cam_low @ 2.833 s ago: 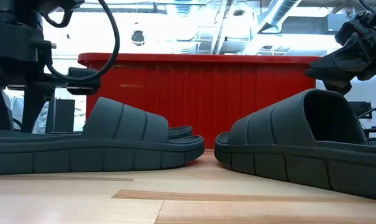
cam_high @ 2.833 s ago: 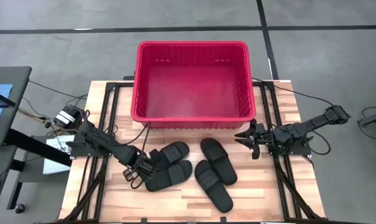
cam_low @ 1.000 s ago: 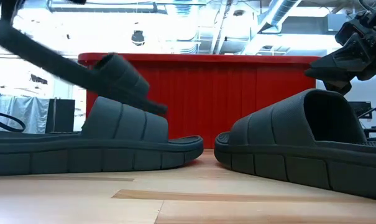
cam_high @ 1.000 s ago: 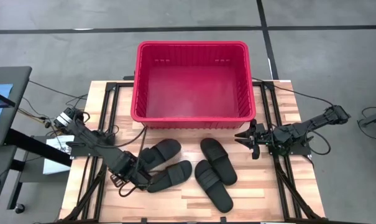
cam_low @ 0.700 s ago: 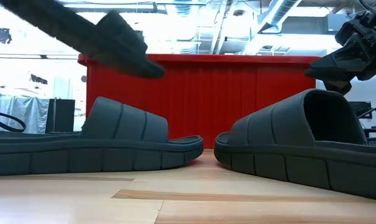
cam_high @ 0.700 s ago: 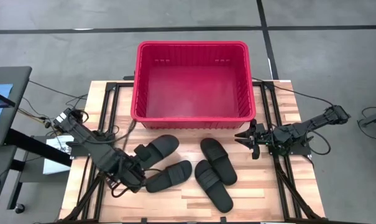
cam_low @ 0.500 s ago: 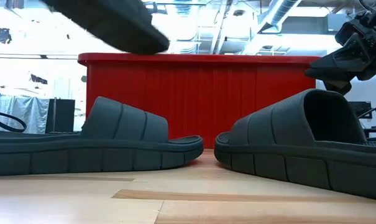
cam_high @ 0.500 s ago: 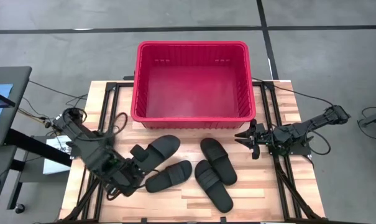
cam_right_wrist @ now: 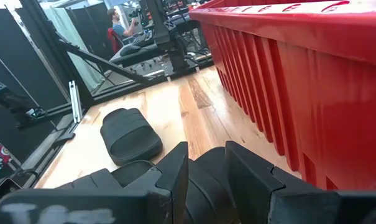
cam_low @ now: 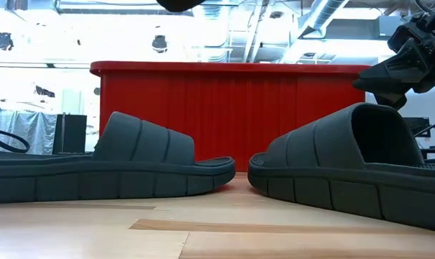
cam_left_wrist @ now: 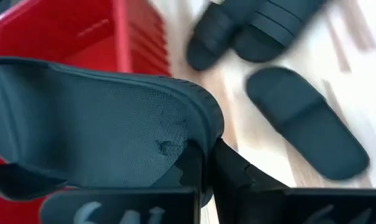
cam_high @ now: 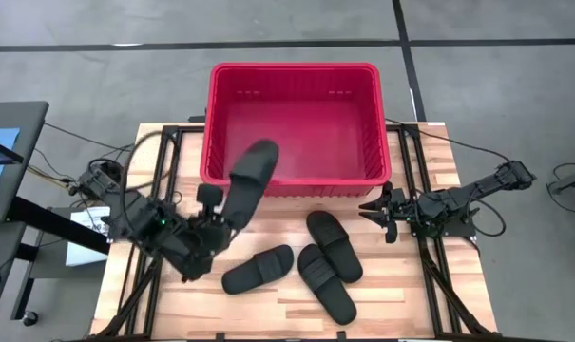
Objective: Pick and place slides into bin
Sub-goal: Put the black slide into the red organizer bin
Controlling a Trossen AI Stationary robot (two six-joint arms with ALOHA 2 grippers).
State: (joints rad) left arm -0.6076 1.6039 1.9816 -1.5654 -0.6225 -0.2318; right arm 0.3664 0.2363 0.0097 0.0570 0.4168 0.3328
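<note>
My left gripper (cam_high: 211, 215) is shut on a black slide (cam_high: 248, 180), held up in the air, its far end over the near rim of the red bin (cam_high: 295, 179). Three more black slides lie sole-down on the table near the bin: one at the left (cam_high: 258, 269) and two at the right (cam_high: 333, 245) (cam_high: 327, 287). My right gripper (cam_high: 381, 213) is open and empty, beside the bin's near right corner. In the low view, two slides (cam_low: 109, 169) (cam_low: 354, 165) lie in front of the bin (cam_low: 231, 108). My left gripper pinches the slide's near end by the sole's rim (cam_left_wrist: 203, 134) between its two fingers (cam_left_wrist: 191, 165). The fingers come from the table's near left, slanting up along the slide. The slide is lifted clear of the table and tilts up toward the bin.
Dark metal rails (cam_high: 163, 171) run along the table's left and right sides. Cables (cam_high: 106, 176) trail off the left edge. The bin's inside (cam_high: 297, 133) holds nothing. A person shows far off in the room in the right wrist view (cam_right_wrist: 118, 28).
My left gripper has risen and swung toward the table's far edge and the bin, carrying the slide. The slide has been lifted clear of the table and of the slide next to it, and has turned so that its far end now reaches over the bin's near rim.
</note>
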